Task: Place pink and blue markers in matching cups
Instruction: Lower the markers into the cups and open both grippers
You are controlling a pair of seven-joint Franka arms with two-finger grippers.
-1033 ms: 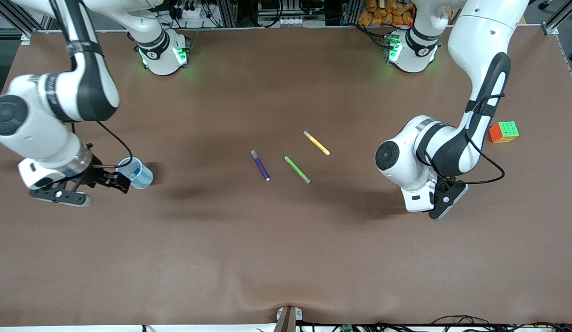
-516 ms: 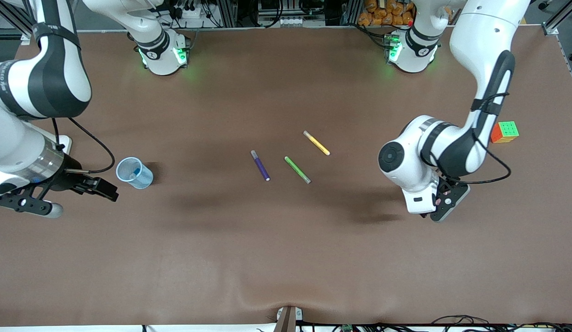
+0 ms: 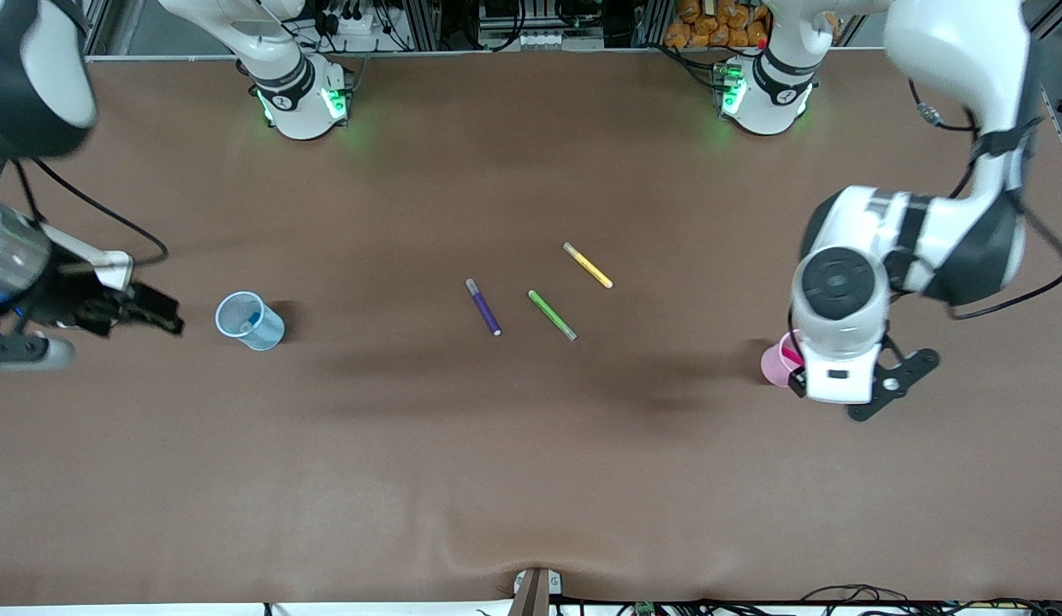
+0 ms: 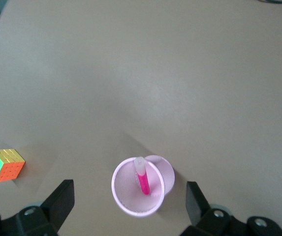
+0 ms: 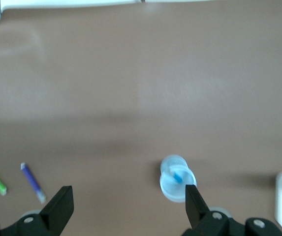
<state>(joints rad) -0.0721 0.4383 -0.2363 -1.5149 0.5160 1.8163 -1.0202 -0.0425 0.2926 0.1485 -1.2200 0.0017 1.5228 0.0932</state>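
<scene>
The pink cup (image 4: 166, 173) stands upright with the pink marker (image 4: 143, 181) leaning inside it, pale end up. My left gripper (image 4: 129, 205) hangs open above this cup, its fingers wide on either side and touching nothing. In the front view the left wrist covers part of the pink cup (image 3: 774, 361). The pale blue cup (image 3: 249, 321) stands toward the right arm's end of the table, and the blue marker (image 5: 178, 175) is inside it. My right gripper (image 3: 141, 315) is open and empty, off to the side of the blue cup (image 5: 166, 189), nearer the table's end.
A purple pen (image 3: 483, 307), a green pen (image 3: 553, 316) and a yellow pen (image 3: 588, 265) lie loose near the table's middle. A multicoloured cube (image 4: 4, 165) sits near the pink cup, hidden by the left arm in the front view.
The left gripper opened and rose off the pink cup, which now shows with the marker in it. The right arm drew back from the blue cup toward the table's end.
</scene>
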